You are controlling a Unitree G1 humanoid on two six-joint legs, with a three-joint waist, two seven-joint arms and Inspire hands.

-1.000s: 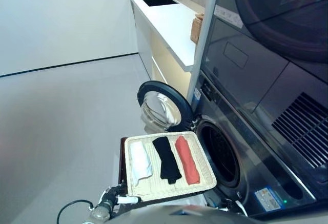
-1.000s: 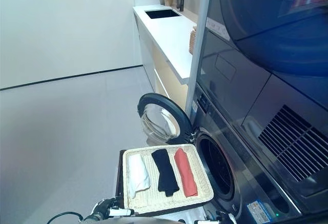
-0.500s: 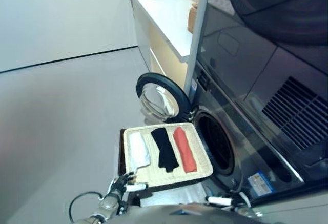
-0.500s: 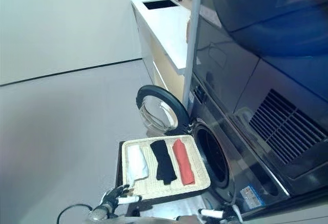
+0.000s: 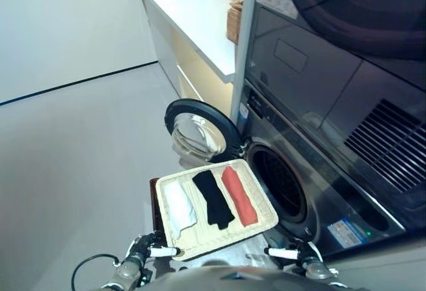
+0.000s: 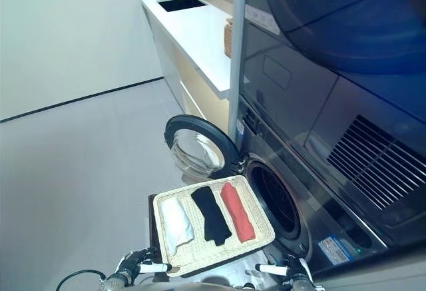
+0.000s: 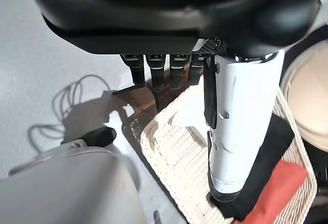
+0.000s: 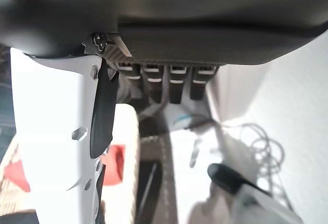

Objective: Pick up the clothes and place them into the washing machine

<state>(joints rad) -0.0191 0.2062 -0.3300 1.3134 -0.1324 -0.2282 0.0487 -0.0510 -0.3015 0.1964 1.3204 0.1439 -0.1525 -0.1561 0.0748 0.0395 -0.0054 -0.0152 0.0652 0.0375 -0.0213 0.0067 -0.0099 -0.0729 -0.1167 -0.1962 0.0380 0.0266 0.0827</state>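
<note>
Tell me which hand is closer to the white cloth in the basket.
Left. The left hand sits just beside the basket's corner nearest the white cloth; the right hand is over by the basket's opposite corner, beyond the red cloth.

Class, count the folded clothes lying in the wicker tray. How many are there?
3, side by side in the wicker tray: white cloth farthest from the washer, black cloth in the middle, red cloth nearest the washing machine. None appears hidden.

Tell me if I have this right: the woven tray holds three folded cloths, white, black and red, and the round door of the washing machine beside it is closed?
Not quite. The round door of the dark washing machine stands open, swung out to the side, as the left eye view shows. The rest holds: the pale woven tray carries a folded white cloth, a black cloth and a red cloth.
</note>
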